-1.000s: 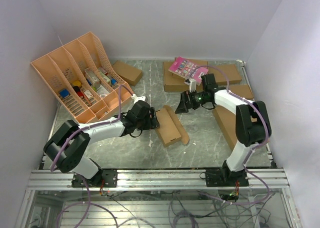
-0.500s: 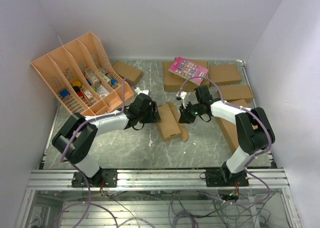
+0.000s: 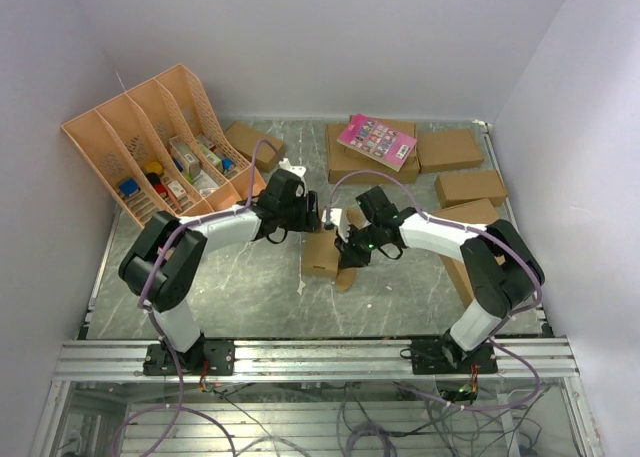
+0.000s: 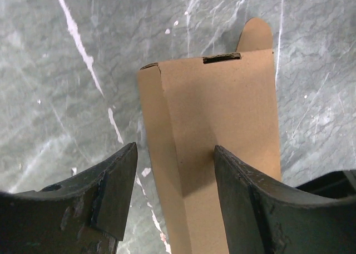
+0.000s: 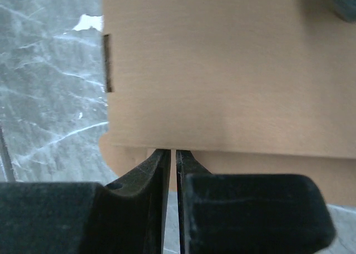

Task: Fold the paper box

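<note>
The grey marbled table (image 3: 250, 302) carries an orange slotted file rack (image 3: 150, 147) in its far left corner. A large flat brown box (image 3: 345, 165) with a pink card (image 3: 377, 140) on top lies along the far edge, and smaller brown boxes (image 3: 470, 187) lie toward the right edge. The paper box (image 3: 322, 252) lies about the middle of the table, partly folded into a narrow oblong, with a slot (image 4: 222, 58) and a rounded tab (image 4: 256, 34) at one end. The left gripper (image 4: 175, 151) is spread over the box's end, one finger above the top panel and the other above bare table. The right gripper (image 5: 173, 151) is at the box's right side, its fingers pressed almost together on what looks like a thin cardboard edge under the top panel.
</note>
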Motion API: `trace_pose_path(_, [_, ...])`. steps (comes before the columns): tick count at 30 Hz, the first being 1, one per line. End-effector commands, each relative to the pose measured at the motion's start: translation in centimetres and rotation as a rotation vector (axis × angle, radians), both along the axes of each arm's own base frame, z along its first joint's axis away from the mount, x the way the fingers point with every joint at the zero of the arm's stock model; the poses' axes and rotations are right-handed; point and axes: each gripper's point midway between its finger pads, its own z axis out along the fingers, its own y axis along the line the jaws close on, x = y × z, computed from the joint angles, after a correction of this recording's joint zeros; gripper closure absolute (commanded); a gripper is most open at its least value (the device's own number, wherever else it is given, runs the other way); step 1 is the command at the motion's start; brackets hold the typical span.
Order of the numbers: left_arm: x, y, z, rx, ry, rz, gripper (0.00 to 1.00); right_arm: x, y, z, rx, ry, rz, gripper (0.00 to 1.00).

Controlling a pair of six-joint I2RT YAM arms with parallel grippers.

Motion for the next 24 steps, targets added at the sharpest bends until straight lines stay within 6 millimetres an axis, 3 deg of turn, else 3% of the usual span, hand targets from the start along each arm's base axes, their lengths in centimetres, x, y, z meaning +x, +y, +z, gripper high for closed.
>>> trace_pose_path(1, [0.7,-1.0,0.0,0.008,-0.031,-0.13,0.32,-1.3,0.5,1.0,0.018,-0.036,0.083,0.89])
trace_pose_path(5, [1.4,-0.5,0.9,0.007,-0.056,-0.117,0.3,-1.4,-1.2,1.9,-0.025,-0.075,0.148,0.78])
trace_pose_path(7, [1.9,0.3,2.5,-0.017,-0.099,-0.075,0.25,-2.4,-2.1,2.4,-0.017,-0.117,0.207,0.66])
trace_pose_path(10, [2.1,1.2,5.3,-0.056,-0.171,-0.036,0.22,-4.0,-3.0,3.8,0.027,-0.245,0.316,0.37])
trace_pose_path(12, [1.4,1.7,7.4,-0.096,-0.229,-0.024,0.21,-4.8,-3.6,3.9,0.034,-0.317,0.401,0.12])
trace_pose_path(13, [1.0,1.9,8.2,-0.122,-0.258,-0.018,0.21,-5.1,-4.1,3.5,0.009,-0.318,0.429,0.05])
trace_pose_path(15, [0.2,2.5,10.1,-0.185,-0.324,0.003,0.18,-5.2,-4.9,3.1,-0.046,-0.271,0.457,0.01])
trace_pose_path(18, [-1.3,3.4,11.7,-0.283,-0.394,0.042,0.02,-5.0,-5.3,3.9,-0.091,-0.242,0.489,0.0])
trace_pose_path(22, [-3.2,3.7,13.3,-0.446,-0.412,0.059,0.02,-4.3,-4.7,5.6,-0.049,-0.435,0.525,0.0])
trace_pose_path(24, [-4.2,3.5,13.5,-0.472,-0.405,0.021,0.0,-4.2,-5.0,5.1,-0.055,-0.489,0.514,0.0])
